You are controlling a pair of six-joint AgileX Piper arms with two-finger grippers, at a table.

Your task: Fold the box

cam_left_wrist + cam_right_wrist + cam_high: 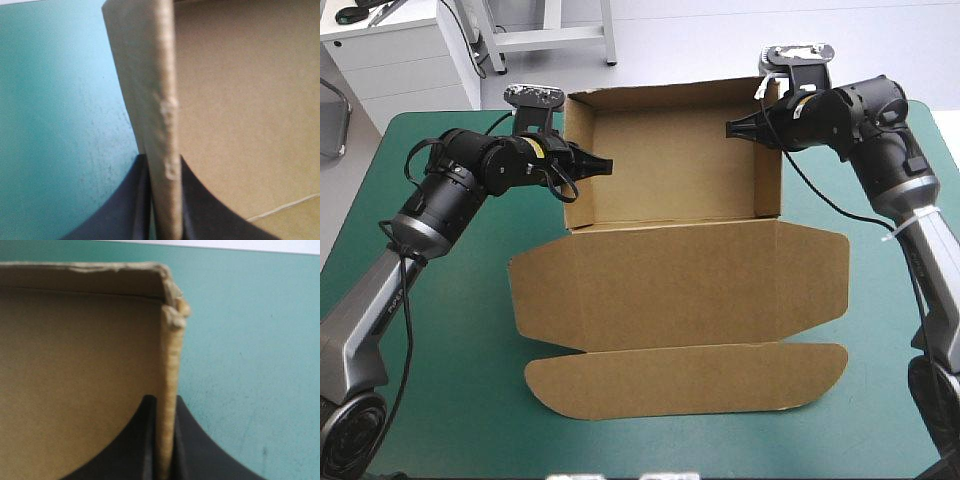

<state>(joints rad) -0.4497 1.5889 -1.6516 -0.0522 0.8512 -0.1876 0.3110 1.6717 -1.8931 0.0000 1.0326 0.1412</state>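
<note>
The brown box (670, 165) is held up as an open tray over the far middle of the table, walls raised. Its lid (680, 285) lies flat toward the near edge, with a long front flap (685, 378). My left gripper (598, 165) is shut on the tray's left wall; in the left wrist view that wall (161, 100) runs on edge between my black fingers (130, 210). My right gripper (734, 128) is shut on the right wall near the far corner. That wall (171, 360) stands between the right gripper's fingers (197, 450).
The flat lid and its side flaps (535, 290) take up the middle of the table. The teal-green cover (450, 370) shows to the left and right of the lid and along the near edge. The table's far edge lies just behind the tray.
</note>
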